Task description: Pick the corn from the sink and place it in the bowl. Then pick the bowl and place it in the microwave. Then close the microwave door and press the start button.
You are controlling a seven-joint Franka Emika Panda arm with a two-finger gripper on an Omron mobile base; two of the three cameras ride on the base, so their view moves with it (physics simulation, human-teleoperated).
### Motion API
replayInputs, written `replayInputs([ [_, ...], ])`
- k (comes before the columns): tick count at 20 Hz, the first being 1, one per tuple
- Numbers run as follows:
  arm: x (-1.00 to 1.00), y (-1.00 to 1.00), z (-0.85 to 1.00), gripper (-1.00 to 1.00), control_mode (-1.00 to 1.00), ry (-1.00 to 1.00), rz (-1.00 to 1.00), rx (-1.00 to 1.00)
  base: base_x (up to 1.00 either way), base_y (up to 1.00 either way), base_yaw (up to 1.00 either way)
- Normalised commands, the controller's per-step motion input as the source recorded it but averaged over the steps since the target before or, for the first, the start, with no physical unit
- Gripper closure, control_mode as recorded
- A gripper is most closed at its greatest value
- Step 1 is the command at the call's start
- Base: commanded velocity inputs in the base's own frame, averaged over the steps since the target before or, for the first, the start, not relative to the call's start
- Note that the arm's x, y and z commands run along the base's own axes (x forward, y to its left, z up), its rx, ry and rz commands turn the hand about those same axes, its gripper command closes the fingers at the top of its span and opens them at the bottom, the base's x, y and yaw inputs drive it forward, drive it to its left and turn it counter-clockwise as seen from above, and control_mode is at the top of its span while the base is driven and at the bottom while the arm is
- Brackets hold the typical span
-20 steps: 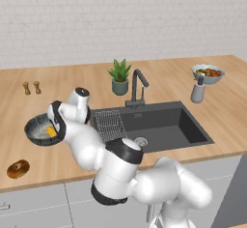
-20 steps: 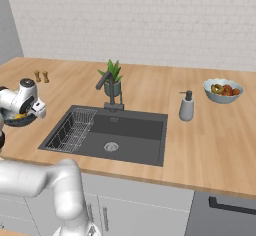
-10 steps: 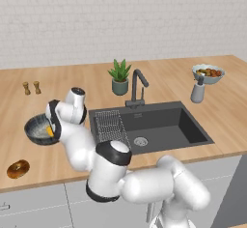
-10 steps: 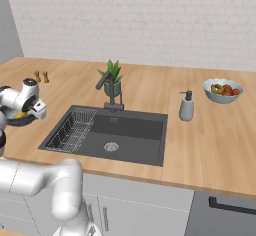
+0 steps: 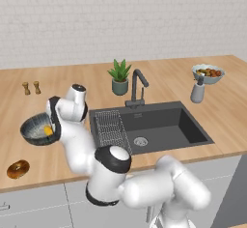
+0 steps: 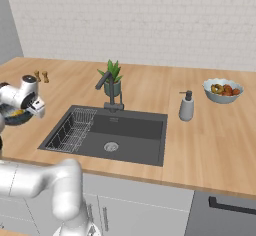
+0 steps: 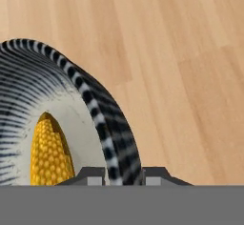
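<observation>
Though spread wide a moment ago, now sits drawn in narrow across the wall of the wide round blue-grey streaked bowl (image 7: 97, 112): so much for the dark two-finger hand (image 7: 125, 175) since a second back. Otherwise finds nothing moved on the wooden tabletop (image 5: 72, 79) but the bowl, shifted slightly to the left, and the arm with it.

Reads as the switch from the first step to the second. Shows the small bright yellow corn cob (image 7: 50, 157) already lying on the pale inside of the bowl, so leaves nothing more to fetch from the dark grey rectangular sink (image 5: 159, 125). Suggests a grip just taken for carrying the bowl off to the microwave, with the lift just begun.

Hand: nearly closed, one dark tip inside the rim and one outside, striped wall of the bowl pinched between them, seemingly touching on both sides. Holds the bowl by the part of the rim nearest the sink, judging from the left base view (image 5: 54, 125). Touches neither corn cob nor tabletop, as far as can be told.

Bowl (image 5: 34, 130): near the left end of the tabletop, left of the sink and apart from it, toward the front edge. Corn cob (image 5: 48, 131): inside, close by the gripped wall. Brown ring-shaped bagel (image 5: 18, 168): nearer the front edge, apart from the bowl.
</observation>
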Motion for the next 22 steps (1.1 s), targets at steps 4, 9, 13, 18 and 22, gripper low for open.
replayInputs([
  [4, -0.99, -0.25, 0.34, 1.0, -1.0, -0.18, -0.22, 0.11, 0.0, 0.0, 0.0],
  [9, -0.59, -0.6, 0.65, 1.0, -1.0, -0.14, -0.25, 0.03, 0.0, 0.0, 0.0],
  [13, -0.6, -0.78, 0.95, 1.0, -1.0, -0.05, -0.26, 0.02, 0.0, 0.0, 0.0],
  [18, -0.6, -0.76, 0.99, 1.0, -1.0, 0.0, -0.24, 0.09, 0.0, 0.0, 0.0],
  [22, -0.69, -0.71, 0.75, 1.0, -1.0, 0.0, -0.2, 0.06, 0.0, 0.0, 0.0],
])
